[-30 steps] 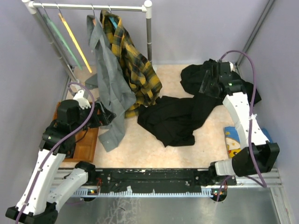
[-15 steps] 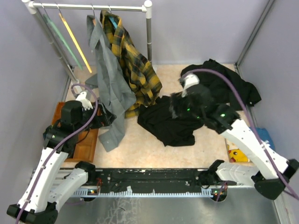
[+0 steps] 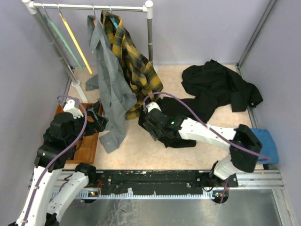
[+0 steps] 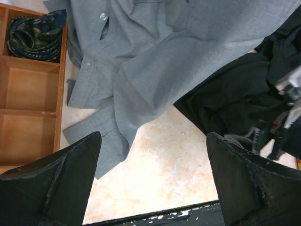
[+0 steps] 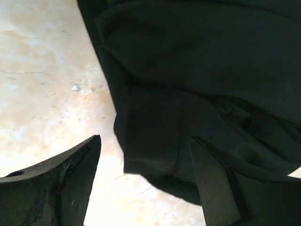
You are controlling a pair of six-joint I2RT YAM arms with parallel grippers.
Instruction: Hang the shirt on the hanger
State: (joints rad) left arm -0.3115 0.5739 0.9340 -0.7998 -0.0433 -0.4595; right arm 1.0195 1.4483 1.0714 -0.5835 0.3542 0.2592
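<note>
Shirt (image 3: pixel 188 109) heaped on table (image 3: pixel 141 146), in front of rail (image 3: pixel 127 8), off its right end. Right gripper (image 5: pixel 141 188) fingers spread wide, shirt's folded edge between them; contact unclear. Right arm reaches low, toward rail's side. Left gripper (image 4: pixel 153 186) spread, empty. Hanger (image 3: pixel 75 42) hangs on rail.

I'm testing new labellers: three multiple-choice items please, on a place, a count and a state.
1. Where is the yellow hanger? A on the rail B on the table C in a gripper
2. Garments hanging on the rail? A one B two C four
3. The right gripper is: A open over the black shirt B shut on the hanger C shut on plaid
A, it hangs from the rail; B, grey shirt and plaid shirt; A, jaws apart above black cloth.
</note>
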